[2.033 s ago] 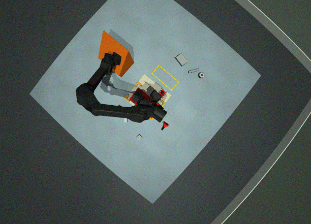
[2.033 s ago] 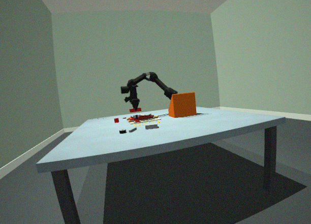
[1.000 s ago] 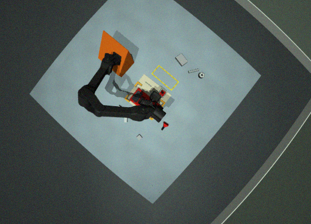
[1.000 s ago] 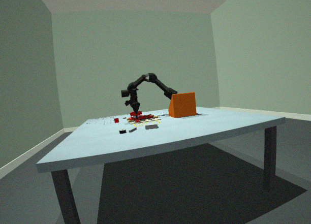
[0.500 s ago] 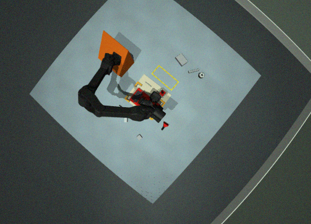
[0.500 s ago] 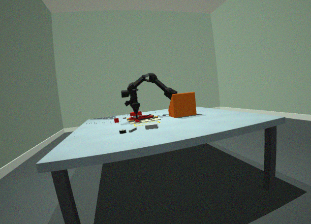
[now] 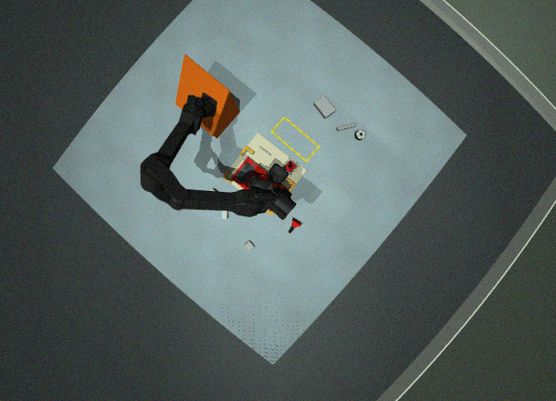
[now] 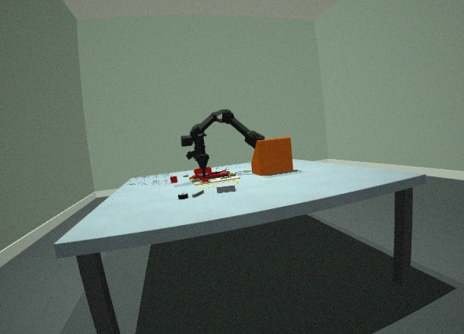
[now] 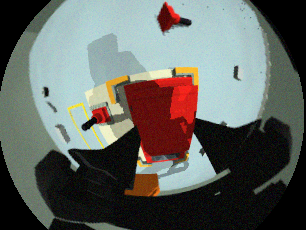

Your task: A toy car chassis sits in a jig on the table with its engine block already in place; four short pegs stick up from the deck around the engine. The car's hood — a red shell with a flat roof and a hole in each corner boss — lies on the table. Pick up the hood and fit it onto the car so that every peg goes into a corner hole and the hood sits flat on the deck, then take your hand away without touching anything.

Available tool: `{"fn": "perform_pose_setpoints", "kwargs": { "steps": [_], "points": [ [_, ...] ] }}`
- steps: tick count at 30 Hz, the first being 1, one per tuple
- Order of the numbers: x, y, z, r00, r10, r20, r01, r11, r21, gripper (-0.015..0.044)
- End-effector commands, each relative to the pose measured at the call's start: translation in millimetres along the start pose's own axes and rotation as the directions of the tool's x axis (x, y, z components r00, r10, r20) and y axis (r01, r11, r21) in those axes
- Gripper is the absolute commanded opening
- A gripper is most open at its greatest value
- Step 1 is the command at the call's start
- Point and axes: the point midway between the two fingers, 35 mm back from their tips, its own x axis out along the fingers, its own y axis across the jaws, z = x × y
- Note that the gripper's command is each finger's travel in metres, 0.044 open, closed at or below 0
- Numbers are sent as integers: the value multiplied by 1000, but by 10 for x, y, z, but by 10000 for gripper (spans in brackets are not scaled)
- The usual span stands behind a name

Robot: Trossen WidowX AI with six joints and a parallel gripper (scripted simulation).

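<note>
My gripper [image 8: 204,175] [image 9: 165,123] points down over the car and is shut on the red hood [image 8: 202,171] [image 9: 160,112], with one finger at each side. The hood's flat roof faces the wrist camera. The red chassis [image 7: 256,164] sits in the cream jig [image 7: 259,139] [image 9: 97,94], between orange corner brackets. The hood is over the chassis, at or close above the deck. The engine block, the pegs and the corner holes are hidden under the hood and gripper, so I cannot tell whether the pegs are in the holes.
A large orange block [image 7: 204,80] [image 8: 273,156] stands near the arm's base. A red piece with a black stem [image 7: 291,166] [image 9: 101,115] is on the jig; another [image 7: 295,224] [image 9: 166,19] lies beyond it. A grey block [image 7: 324,106] [image 8: 226,189] and a wheel [image 7: 358,135] lie farther off.
</note>
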Motion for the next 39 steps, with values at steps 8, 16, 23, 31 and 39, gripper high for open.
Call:
{"fn": "perform_pose_setpoints", "kwargs": {
  "steps": [8, 16, 23, 31, 39],
  "points": [
    [44, -2, 2, 1000, -5, 1, 5, 1000, -6, 0],
    [76, -1, 1, 1000, -5, 1, 5, 1000, -6, 0],
    [104, 0, 0, 1000, -6, 1, 6, 1000, -6, 0],
    [99, 0, -2, 1000, -2, 0, 2, 1000, 0, 53],
    [99, 0, -2, 1000, -2, 0, 2, 1000, 0, 263]
  ]
}}
